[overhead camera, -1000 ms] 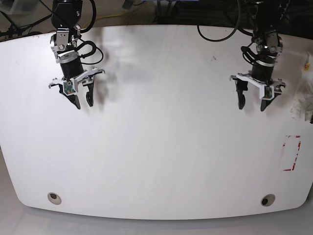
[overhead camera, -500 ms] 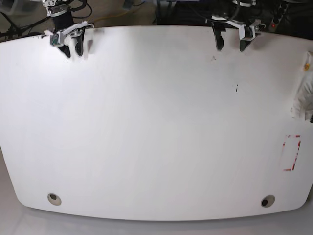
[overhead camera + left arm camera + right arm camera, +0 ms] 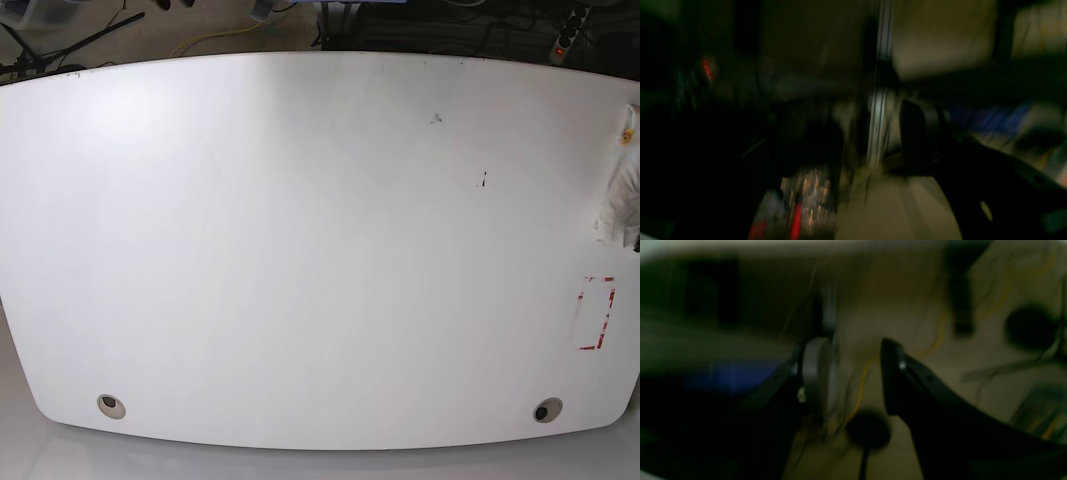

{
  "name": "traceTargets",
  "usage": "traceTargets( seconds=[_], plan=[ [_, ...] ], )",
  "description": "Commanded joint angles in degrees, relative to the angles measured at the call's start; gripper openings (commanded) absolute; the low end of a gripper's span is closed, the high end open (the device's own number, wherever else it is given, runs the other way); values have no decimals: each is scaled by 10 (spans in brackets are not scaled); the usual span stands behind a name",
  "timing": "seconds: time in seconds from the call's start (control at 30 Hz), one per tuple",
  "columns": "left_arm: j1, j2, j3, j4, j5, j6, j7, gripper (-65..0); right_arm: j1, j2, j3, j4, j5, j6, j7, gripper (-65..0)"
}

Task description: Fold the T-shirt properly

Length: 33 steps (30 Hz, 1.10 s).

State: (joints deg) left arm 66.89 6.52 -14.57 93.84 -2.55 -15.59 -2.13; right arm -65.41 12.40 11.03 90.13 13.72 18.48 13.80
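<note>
Only a bunched white strip of the T-shirt point(image 3: 620, 205), with a small yellow mark, shows at the right edge of the white table point(image 3: 300, 250) in the base view; the rest of it is out of frame. Neither arm appears in the base view. In the blurred left wrist view, my left gripper point(image 3: 870, 140) has its dark fingers apart, with nothing between them and dim room clutter behind. In the right wrist view, my right gripper point(image 3: 853, 373) is also open and empty, facing floor and cables beyond the table.
A red tape rectangle point(image 3: 597, 313) is marked near the table's right edge. Two round holes point(image 3: 111, 405) point(image 3: 546, 410) sit near the front corners. Cables and dark equipment lie behind the far edge.
Both arms have pulled back from above the table, past its far edge, and out of the base view. The cloth at the right edge has not moved.
</note>
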Motion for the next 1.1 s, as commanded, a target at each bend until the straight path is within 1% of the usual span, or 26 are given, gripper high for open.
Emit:
traceTargets(
  seconds=[0.0,0.07,0.13,0.17,0.27,0.33,0.5,0.63,0.8,0.93,1.0,1.07],
  plan=[
    [-10,-23,0,-64,-5,-2,-14,-242,7,20,-43,-67,3,3,10,-411],
    [-47,-38,4,-127,-5,-2,-14,-243,44,24,-76,-144,3,2,10,-414],
    [-81,-54,2,-184,-7,-2,-16,-253,85,21,-87,-216,7,2,13,-417],
    [-103,-65,2,-219,-7,-2,-15,-275,109,14,-90,-255,3,2,14,-417],
    [-159,-74,-4,-290,-7,-1,-15,-311,168,1,-98,-329,3,2,14,-417],
    [-193,-76,-10,-339,-5,-1,-14,-312,196,0,-105,-366,3,2,14,-417],
    [-290,-105,-14,-498,-5,-1,-18,-314,279,-2,-152,-453,3,2,9,-412],
    [-365,-119,-10,-617,-5,-1,-20,-317,343,-2,-176,-540,3,2,9,-412],
    [-430,-131,27,-701,-5,0,-20,-315,407,-3,-177,-615,3,2,9,-411],
    [-486,-131,69,-763,-4,2,-19,-317,452,-1,-177,-657,3,2,9,-411],
    [-511,-131,77,-795,-4,21,-17,-315,468,1,-177,-674,3,2,9,-411],
    [-534,-130,94,-833,-4,61,-18,-315,490,2,-177,-697,3,2,9,-411]
  ],
)
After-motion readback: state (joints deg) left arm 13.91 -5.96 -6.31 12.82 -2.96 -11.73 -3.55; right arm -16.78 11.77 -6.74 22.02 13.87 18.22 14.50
